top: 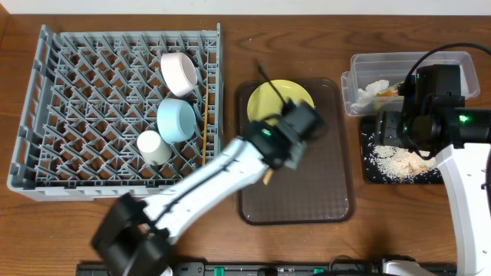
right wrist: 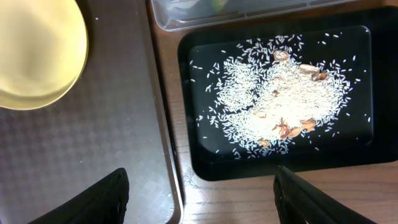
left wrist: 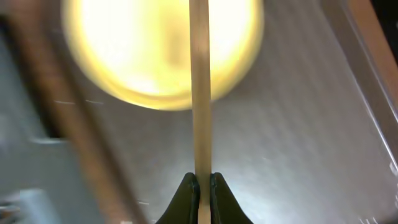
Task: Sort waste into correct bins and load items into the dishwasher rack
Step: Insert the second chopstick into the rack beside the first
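We see our left gripper clamped on a wooden chopstick above the brown serving tray, near the yellow plate at its far end, while our right gripper hangs spread wide just right of that tray.

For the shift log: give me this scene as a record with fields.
Rack: grey plastic pegged crate holding pinkish-white bowl, light blue bowl, small white cup
Left gripper: shut on thin wooden chopstick above round yellow plate
Right gripper: open over shallow black tray of whitish rice crumbs
Clear plastic tub: holds crumpled white tissue
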You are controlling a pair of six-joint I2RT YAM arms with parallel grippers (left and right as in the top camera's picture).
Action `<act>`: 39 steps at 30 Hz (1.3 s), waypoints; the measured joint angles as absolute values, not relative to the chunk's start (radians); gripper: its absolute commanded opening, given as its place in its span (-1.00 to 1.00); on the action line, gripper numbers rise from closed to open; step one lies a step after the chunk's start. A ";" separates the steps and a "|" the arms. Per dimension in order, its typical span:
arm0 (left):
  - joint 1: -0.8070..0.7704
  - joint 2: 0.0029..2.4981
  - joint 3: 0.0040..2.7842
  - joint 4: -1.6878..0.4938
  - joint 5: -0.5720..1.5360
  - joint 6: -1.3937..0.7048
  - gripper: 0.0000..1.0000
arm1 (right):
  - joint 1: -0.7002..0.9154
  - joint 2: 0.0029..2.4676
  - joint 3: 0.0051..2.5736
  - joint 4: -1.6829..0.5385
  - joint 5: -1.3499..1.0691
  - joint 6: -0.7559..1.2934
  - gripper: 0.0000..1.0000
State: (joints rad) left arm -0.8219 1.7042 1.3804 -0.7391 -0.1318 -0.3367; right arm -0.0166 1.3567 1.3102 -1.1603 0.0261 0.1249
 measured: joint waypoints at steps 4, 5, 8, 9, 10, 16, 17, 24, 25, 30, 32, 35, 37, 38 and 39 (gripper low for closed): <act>-0.676 1.681 1.380 -0.740 -0.165 -0.335 -0.88 | -0.017 1.357 1.310 -1.161 0.026 0.125 0.45; -0.646 1.681 1.380 -0.740 -0.169 -0.335 -0.88 | -0.017 1.357 1.310 -1.161 0.026 0.125 0.45; -0.538 1.682 1.380 -0.740 -0.179 -0.329 -0.88 | -0.017 1.357 1.310 -1.161 0.026 0.125 0.45; -0.506 1.682 1.380 -0.741 -0.181 -0.323 -0.88 | -0.017 1.357 1.310 -1.161 0.026 0.125 0.45; -0.481 1.682 1.380 -0.741 -0.180 -0.316 -0.88 | -0.017 1.357 1.310 -1.161 0.026 0.125 0.45; -0.371 1.682 1.380 -0.744 -0.145 -0.286 -0.88 | -0.017 1.357 1.310 -1.159 0.026 0.125 0.45; -0.361 1.682 1.380 -0.744 -0.140 -0.283 -0.87 | -0.017 1.357 1.310 -1.159 0.026 0.125 0.45; -0.341 1.706 1.380 -0.744 -0.130 -0.279 -0.88 | -0.017 1.357 1.310 -1.159 0.026 0.125 0.45; -0.341 1.722 1.380 -0.744 -0.130 -0.279 -0.88 | -0.017 1.357 1.310 -1.159 0.026 0.125 0.46; -0.341 1.801 1.380 -0.744 -0.129 -0.279 -0.88 | -0.017 1.357 1.310 -1.159 0.026 0.125 0.45; -0.341 1.822 1.380 -0.744 -0.126 -0.279 -0.87 | -0.017 1.357 1.310 -1.160 0.026 0.125 0.45; -0.341 1.828 1.380 -0.744 -0.126 -0.277 -0.66 | -0.017 1.357 1.310 -1.164 0.026 0.125 0.45; -0.341 1.827 1.380 -0.743 -0.125 -0.268 -0.48 | -0.017 1.357 1.310 -1.164 0.026 0.125 0.46; -0.341 1.827 1.380 -0.743 -0.125 -0.270 -0.40 | -0.017 1.357 1.310 -1.164 0.026 0.125 0.46; -0.341 1.827 1.380 -0.744 -0.123 -0.265 -0.31 | -0.017 1.357 1.310 -1.164 0.026 0.125 0.46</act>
